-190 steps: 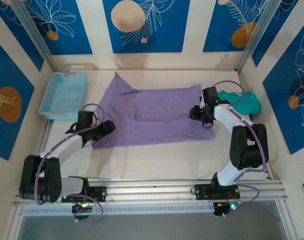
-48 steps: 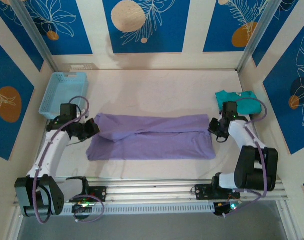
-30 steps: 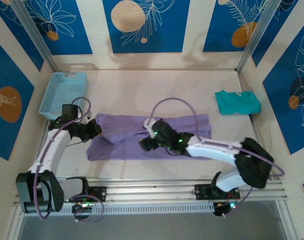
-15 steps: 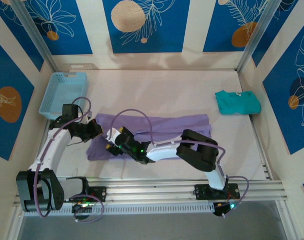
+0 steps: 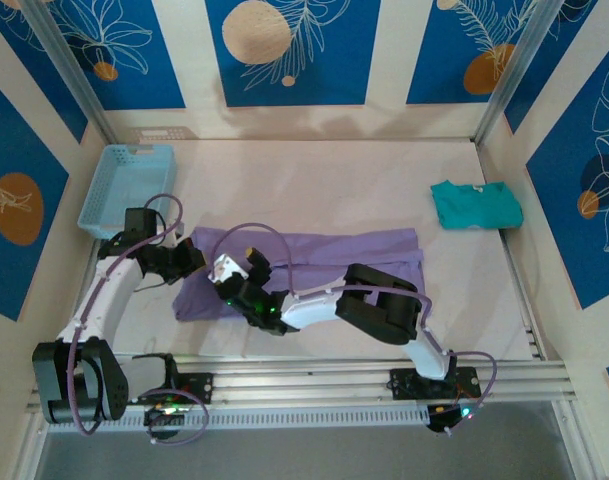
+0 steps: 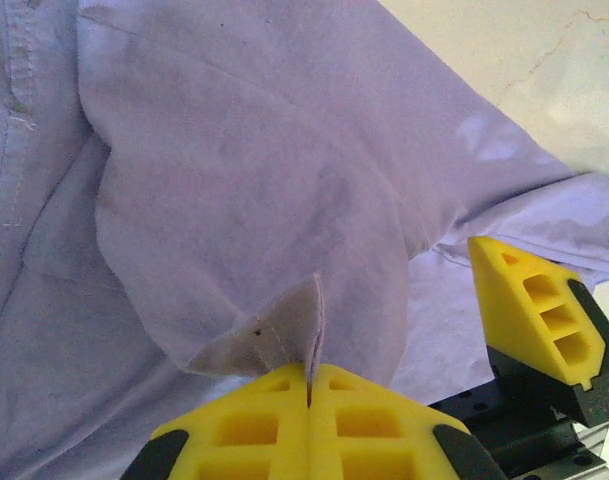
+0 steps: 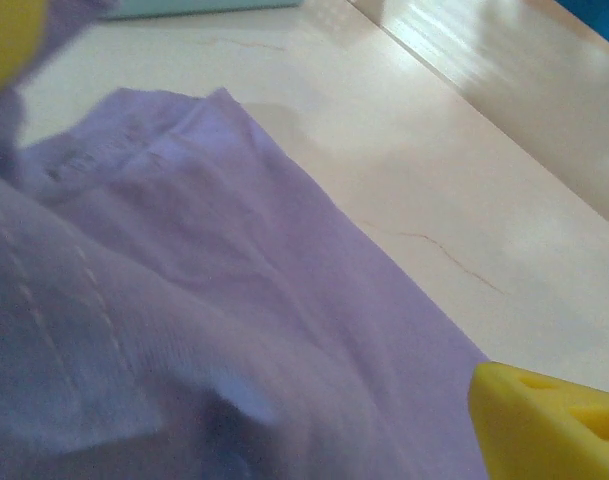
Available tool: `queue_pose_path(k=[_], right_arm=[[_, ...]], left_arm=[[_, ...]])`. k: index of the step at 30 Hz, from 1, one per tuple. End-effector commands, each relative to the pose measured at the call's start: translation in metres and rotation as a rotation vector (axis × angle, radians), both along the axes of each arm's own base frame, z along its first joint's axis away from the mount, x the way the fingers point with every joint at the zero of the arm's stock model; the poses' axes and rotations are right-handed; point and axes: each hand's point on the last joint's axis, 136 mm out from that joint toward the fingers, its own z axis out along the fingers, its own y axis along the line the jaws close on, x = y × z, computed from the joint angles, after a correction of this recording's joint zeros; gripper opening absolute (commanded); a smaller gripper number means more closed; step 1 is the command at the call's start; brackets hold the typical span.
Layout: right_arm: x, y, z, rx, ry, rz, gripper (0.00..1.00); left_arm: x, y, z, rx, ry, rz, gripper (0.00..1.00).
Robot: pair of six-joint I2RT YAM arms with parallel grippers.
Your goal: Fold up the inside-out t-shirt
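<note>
Lavender cloth takes up the middle of the pale table (image 5: 314, 170), where the inside-out t-shirt (image 5: 354, 250) lies gathered into one long band running left to right, nearer the arms' bases than the far wall. Two arms work at its left end. The left gripper (image 5: 189, 262) sits at the band's left edge. Seen from its own wrist, the left gripper (image 6: 308, 375) has its two yellow fingers pressed flat together, pinching a raised fold of the lavender fabric with a hem seam showing just above the tips.

The right arm stretches low across the shirt from the right side of the table, and the right gripper (image 5: 227, 275) rests over the cloth just beside the left one. Its jaws stand wide apart and grip nothing. One yellow finger (image 7: 549, 420) shows at the near corner of the right wrist view, with the flat shirt below it. One of its fingers (image 6: 534, 300) also appears beside the left gripper in the left wrist view.

Two garments are on the table in all. The second, a smaller teal-green shirt (image 5: 476, 203), lies folded at the far right, well apart from the lavender one. One light blue basket (image 5: 139, 150) stands at the far left, near the left arm and not touching the shirt.
</note>
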Motion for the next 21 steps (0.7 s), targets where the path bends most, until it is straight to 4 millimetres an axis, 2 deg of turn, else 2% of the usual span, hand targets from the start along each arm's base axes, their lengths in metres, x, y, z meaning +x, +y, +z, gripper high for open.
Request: queue_pose_path(k=[1,5,9,16,21], right_arm=[[0.004,-0.022,0.036,0.032,-0.047,-0.106,0.82],[0.002,-0.042,0.037,0.001,0.002,-0.141,0.79],[-0.004,-0.053,0.033,-0.021,0.059,-0.136,0.70],[-0.009,-0.059,0.023,-0.075,0.136,-0.106,0.40],[-0.023,-0.057,0.017,-0.095,0.203,-0.030,0.18]], left_arm=[[0.004,0.005,0.001,0.027,-0.017,-0.004,0.00],[0.003,0.006,-0.004,0.036,-0.008,-0.004,0.00],[0.002,0.007,-0.006,0.039,-0.006,-0.005,0.00],[0.000,0.006,-0.008,0.041,0.002,-0.008,0.00],[-0.008,0.007,-0.013,0.046,0.021,-0.007,0.00]])
